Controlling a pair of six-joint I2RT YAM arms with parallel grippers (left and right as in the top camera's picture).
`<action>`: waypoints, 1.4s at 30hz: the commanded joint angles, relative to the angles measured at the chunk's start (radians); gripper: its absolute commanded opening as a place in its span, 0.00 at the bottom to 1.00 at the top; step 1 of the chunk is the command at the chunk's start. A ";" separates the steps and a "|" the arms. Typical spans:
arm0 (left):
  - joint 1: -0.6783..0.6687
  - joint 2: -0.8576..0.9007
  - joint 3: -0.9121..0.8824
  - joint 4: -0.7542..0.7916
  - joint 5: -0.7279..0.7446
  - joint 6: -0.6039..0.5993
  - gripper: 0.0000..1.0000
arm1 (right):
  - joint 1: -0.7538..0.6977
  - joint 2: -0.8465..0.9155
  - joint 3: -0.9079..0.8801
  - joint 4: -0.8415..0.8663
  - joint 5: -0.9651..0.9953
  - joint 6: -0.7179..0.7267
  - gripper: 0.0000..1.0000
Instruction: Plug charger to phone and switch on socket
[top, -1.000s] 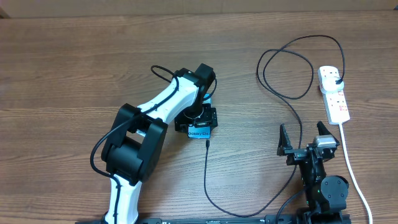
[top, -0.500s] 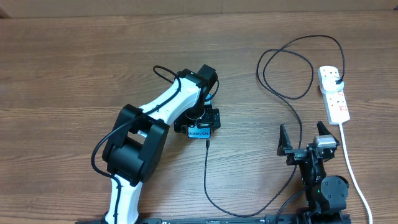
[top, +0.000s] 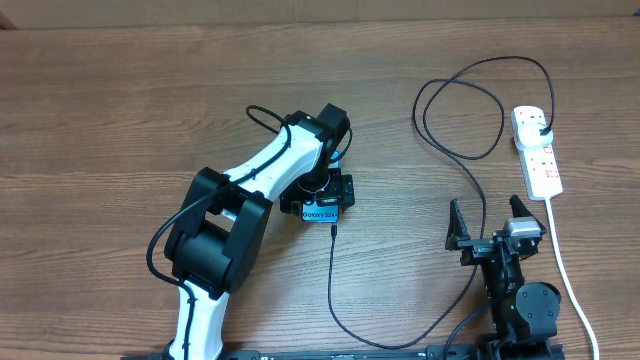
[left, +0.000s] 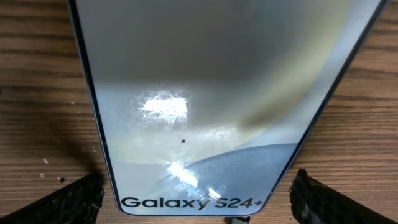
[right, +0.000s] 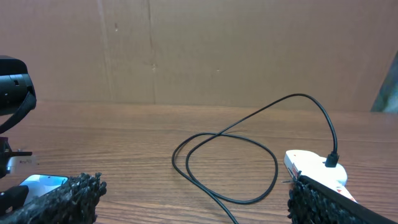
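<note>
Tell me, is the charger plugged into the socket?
Plugged in. The charger plug sits in the socket near its far end, with the cable rising from it; the right wrist view agrees.

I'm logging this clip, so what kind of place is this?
Probably a robot test bench: a brown wood-grain table, a plain brown board backdrop behind it, and a white elongated power strip.
</note>
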 joint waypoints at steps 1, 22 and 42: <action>0.005 0.132 -0.083 0.028 -0.026 0.006 1.00 | -0.006 -0.008 -0.011 0.003 0.002 -0.002 1.00; 0.005 0.132 -0.083 0.040 -0.025 0.006 1.00 | -0.006 -0.008 -0.011 0.003 0.012 -0.005 1.00; 0.005 0.132 -0.083 0.066 0.000 0.006 1.00 | -0.006 -0.007 0.031 0.017 -0.305 0.320 1.00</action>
